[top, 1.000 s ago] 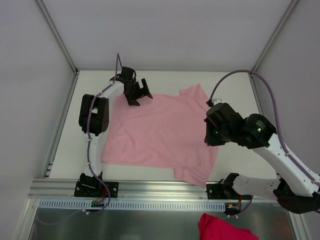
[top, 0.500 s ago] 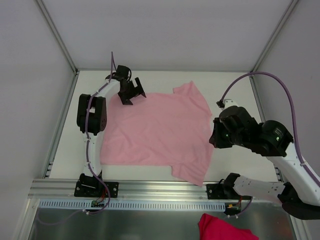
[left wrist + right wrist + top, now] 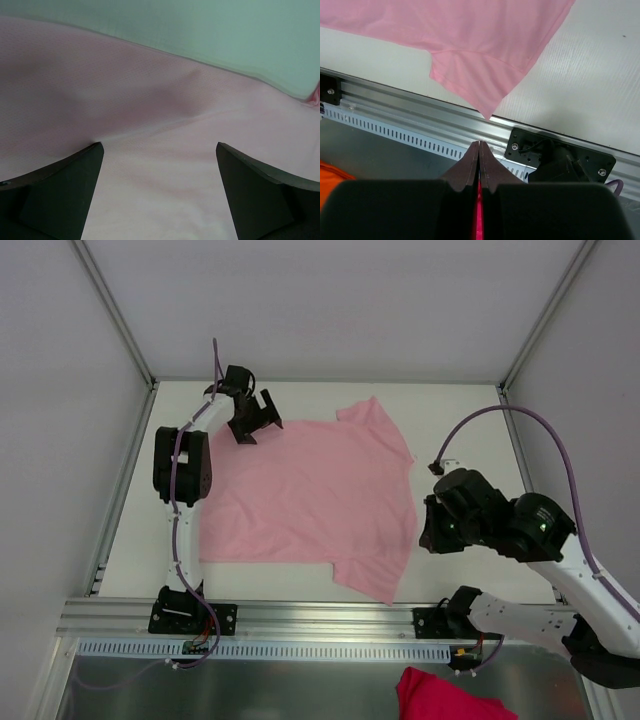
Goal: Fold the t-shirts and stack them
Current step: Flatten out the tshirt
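One pale-pink t-shirt point(image 3: 310, 495) lies spread flat on the white table, one sleeve at the far side and the other point(image 3: 470, 75) near the front rail. My left gripper point(image 3: 255, 418) is at the shirt's far left corner. It is open, with fingertips wide apart over the pink fabric point(image 3: 159, 145), and a crease starts at the left fingertip point(image 3: 92, 152). My right gripper point(image 3: 428, 528) hangs just right of the shirt's right edge, shut with nothing between its fingers point(image 3: 479, 142). It points down at the front rail.
An aluminium rail point(image 3: 330, 618) runs along the table's near edge, with the right arm's base plate point(image 3: 560, 155) on it. A red cloth point(image 3: 450, 695) lies below the rail on the metal tray. Enclosure walls stand close on the left, right and far sides.
The shirt has slid left and lies flatter. My left gripper moved left and farther back with the far corner. My right gripper drew off the shirt's right edge, nearer the front.
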